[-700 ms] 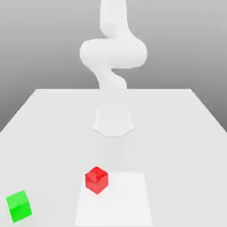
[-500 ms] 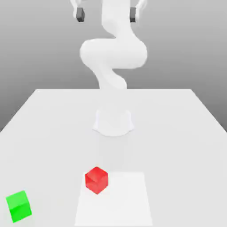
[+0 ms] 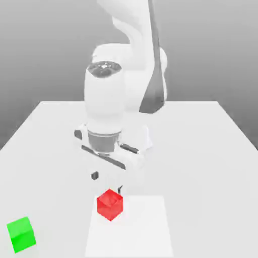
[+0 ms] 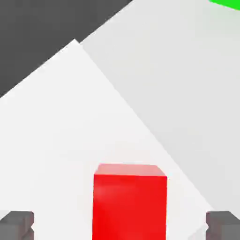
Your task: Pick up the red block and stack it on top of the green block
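While the gripper [image 3: 107, 182] hangs spread above the red block [image 3: 110, 204], the green block [image 3: 21, 234] sits well apart.

- My arm [image 3: 108, 106] bent forward and down from its base, wrist pointing at the table.
- My gripper [image 3: 107, 183] hung low, its two dark fingertips [image 4: 17, 224] spread wide apart and gripping nothing.
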`<state>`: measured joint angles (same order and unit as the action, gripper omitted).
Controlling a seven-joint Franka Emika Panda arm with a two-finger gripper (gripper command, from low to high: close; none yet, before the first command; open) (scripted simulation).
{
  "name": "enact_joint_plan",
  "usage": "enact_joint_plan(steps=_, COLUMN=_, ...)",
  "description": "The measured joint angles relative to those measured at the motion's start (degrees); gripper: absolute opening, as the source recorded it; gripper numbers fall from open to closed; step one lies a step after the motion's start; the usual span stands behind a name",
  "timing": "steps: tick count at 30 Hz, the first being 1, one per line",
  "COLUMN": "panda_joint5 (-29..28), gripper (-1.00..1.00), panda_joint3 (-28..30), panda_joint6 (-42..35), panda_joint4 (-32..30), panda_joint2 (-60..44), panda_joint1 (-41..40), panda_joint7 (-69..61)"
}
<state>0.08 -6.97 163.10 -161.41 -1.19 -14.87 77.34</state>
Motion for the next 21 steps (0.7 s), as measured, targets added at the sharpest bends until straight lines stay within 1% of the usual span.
enact_joint_plan(steps=3, panda_joint5=-1.0, gripper=0.0, panda_joint3=0.3, panda_joint6=3.2, panda_joint4=0.5, panda_joint2=-3.8, panda_joint1=0.0, panda_joint7=0.9)
enact_joint_plan(steps=8, panda_joint5=-3.6, gripper=0.0, panda_joint3=3.5, panda_joint6=8.8, panda_joint4=1.3, panda_joint2=-10.4, panda_joint1=2.6, panda_joint7=2.7)
enact_joint_plan(steps=9, panda_joint5=-4.2, gripper=-1.0, panda_joint3=4.2, panda_joint6=9.8, panda_joint4=1.4, panda_joint2=-11.6, panda_joint1=3.2, panda_joint7=3.1)
enact_joint_plan(steps=16, panda_joint5=-4.4, gripper=-1.0, panda_joint3=4.4, panda_joint6=10.0, panda_joint4=1.4, panda_joint2=-11.7, panda_joint1=3.3, panda_joint7=3.3)
enact_joint_plan(steps=21, panda_joint5=-1.3, gripper=-1.0, panda_joint3=2.3, panda_joint6=5.2, panda_joint4=0.8, panda_joint2=-5.9, panda_joint1=2.0, panda_joint7=1.2)
